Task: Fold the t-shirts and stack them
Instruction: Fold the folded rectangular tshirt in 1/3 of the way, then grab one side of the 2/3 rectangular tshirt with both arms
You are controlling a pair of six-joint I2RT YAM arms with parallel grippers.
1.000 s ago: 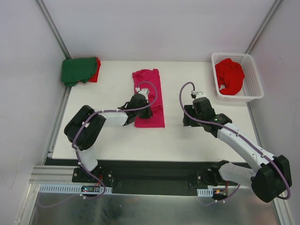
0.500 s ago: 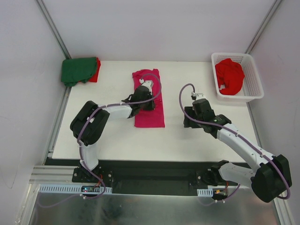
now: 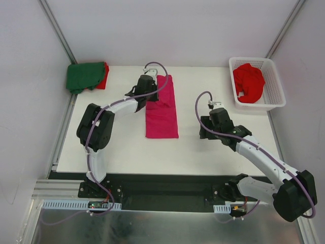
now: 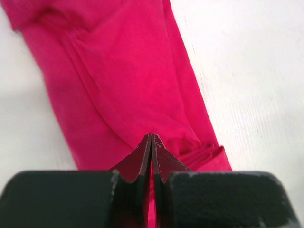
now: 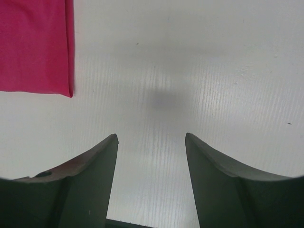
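Shirt (image 3: pixel 162 109) ctr table (image 3: pixel 127 152) — stack (image 3: pixel 86 76) far L, basket (image 3: pixel 275 91) far R.

The red t-shirt (image 3: pixel 105 76) at the table's far left corner is mostly hidden beneath the dark green t-shirt (image 3: pixel 84 75), the left gripper (image 4: pixel 151 141) covers the far left corner of the magenta-pink t-shirt (image 3: pixel 162 112), and cloth between its closed fingers cannot be resolved.

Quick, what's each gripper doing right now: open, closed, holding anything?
Left gripper: closed, pinching the magenta-pink t-shirt.
Right gripper: open, holding nothing, over the table.
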